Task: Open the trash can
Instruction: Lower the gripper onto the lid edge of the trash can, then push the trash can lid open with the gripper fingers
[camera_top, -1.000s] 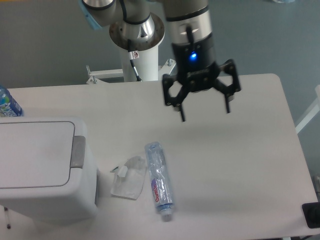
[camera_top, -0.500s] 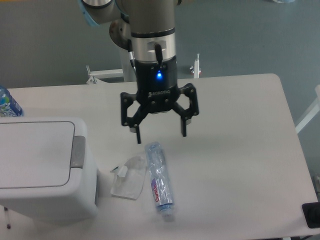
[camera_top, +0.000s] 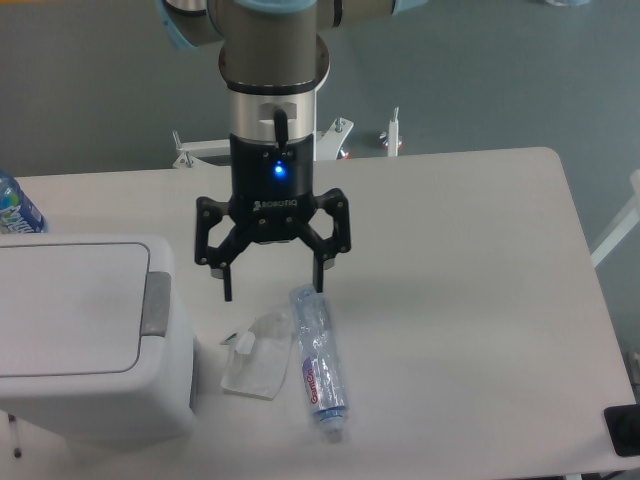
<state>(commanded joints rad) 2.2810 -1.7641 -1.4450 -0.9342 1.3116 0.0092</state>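
Sitting at the left edge of the pale worktop (camera_top: 480, 300), the trash can (camera_top: 85, 340) fills the lower-left corner of the view — a big white boxy bin with rounded corners. Its flat white lid (camera_top: 65, 305) lies down flush, and a grey push-button strip (camera_top: 156, 302) runs along the lid's right side. Behind the bin, at the far left edge, part of a blue-labelled bottle (camera_top: 15, 208) peeks into view, mostly cut off.

Just right of the bin, a crumpled piece of clear plastic (camera_top: 255, 360) lies flat on the worktop. Touching or nearly touching its right edge is a clear plastic bottle (camera_top: 317, 360), lying on its side with a red-and-blue label and its cap end pointing toward the near edge.

Above these two things hangs the gripper (camera_top: 273, 287), pointing down at a slant from the arm's wrist (camera_top: 274, 140), a blue light glowing on its black body. Its two fingers are spread wide apart and hold nothing — the left fingertip sits above the bare worktop between bin and plastic, the right one just above the bottle's far end. The gripper is near the push-button strip but apart from it, to its right.
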